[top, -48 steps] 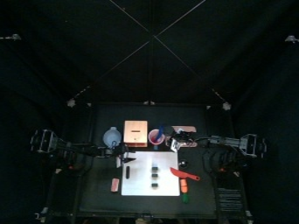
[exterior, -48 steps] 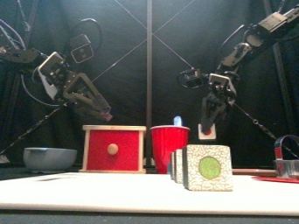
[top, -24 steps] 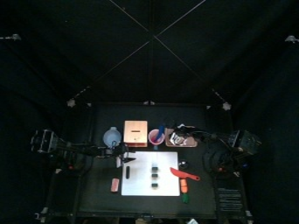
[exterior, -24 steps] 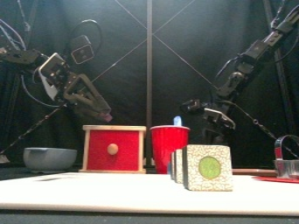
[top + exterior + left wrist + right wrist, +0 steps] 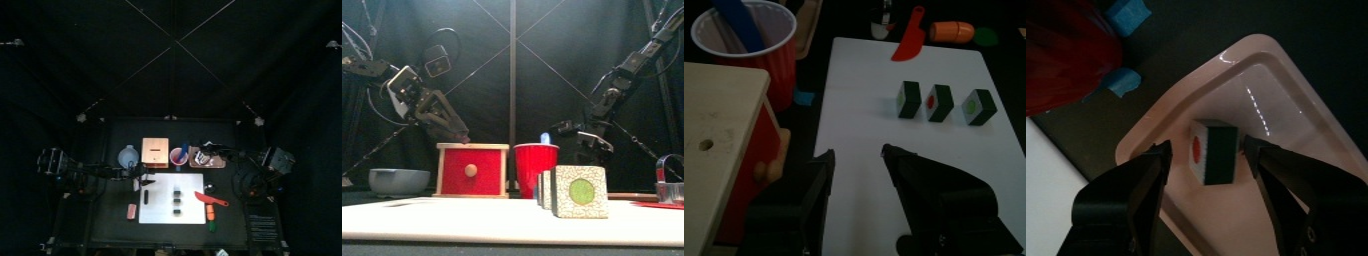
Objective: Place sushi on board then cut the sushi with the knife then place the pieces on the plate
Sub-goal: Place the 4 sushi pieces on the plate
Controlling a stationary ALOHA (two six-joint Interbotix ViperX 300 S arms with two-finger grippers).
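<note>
Three dark green sushi pieces (image 5: 941, 102) stand in a row on the white board (image 5: 187, 185); in the front view they are near and large (image 5: 572, 190). A fourth sushi piece (image 5: 1216, 155) rests on the pink tray (image 5: 1287, 95), between the jaws of my right gripper (image 5: 1207, 148). Those jaws stand open with a gap on each side of the piece. The red knife (image 5: 911, 35) lies at the board's right edge. My left gripper (image 5: 871, 160) hangs open over the board's left part, holding nothing.
Behind the board stand the wooden box (image 5: 156, 152), the red cup (image 5: 536, 168) holding a blue knife, and the blue-grey bowl (image 5: 398, 181). An orange toy food (image 5: 951, 30) lies by the knife. A metal cutter (image 5: 671, 172) is at the right.
My right gripper has come down from a little way above the table to the pink tray, bringing the sushi piece with it. The left arm has barely moved.
</note>
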